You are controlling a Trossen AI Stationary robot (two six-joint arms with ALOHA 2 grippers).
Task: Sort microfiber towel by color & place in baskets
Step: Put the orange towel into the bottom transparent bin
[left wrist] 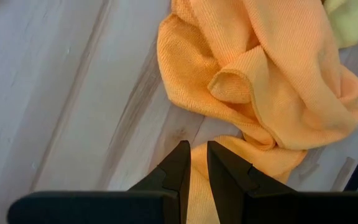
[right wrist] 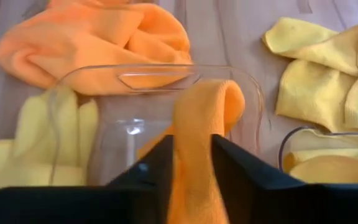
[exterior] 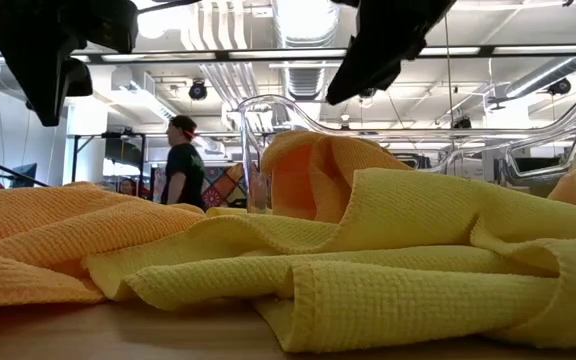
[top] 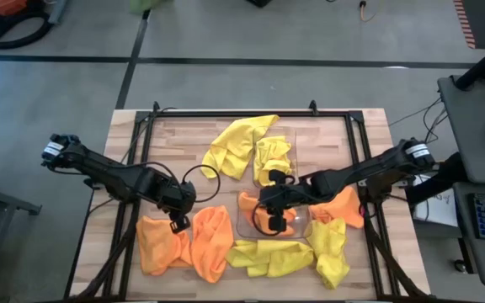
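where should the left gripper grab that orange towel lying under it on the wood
Best on the raised rolled fold of the orange towel, coming straight down from above. The cloth lies bunched on the table, and that ridge stands proud of the flat parts, so fingers can probably close across it. The left gripper hangs just short of the towel's edge, nearly shut.

soft orange microfiber towels (top: 183,242): crumpled near the table's front left | bright yellow microfiber towels (top: 236,146): heaped behind and in front of the bins | two clear plastic rectangular baskets (top: 303,225): side by side mid-table, one orange cloth (right wrist: 199,134) lying in the nearer basket
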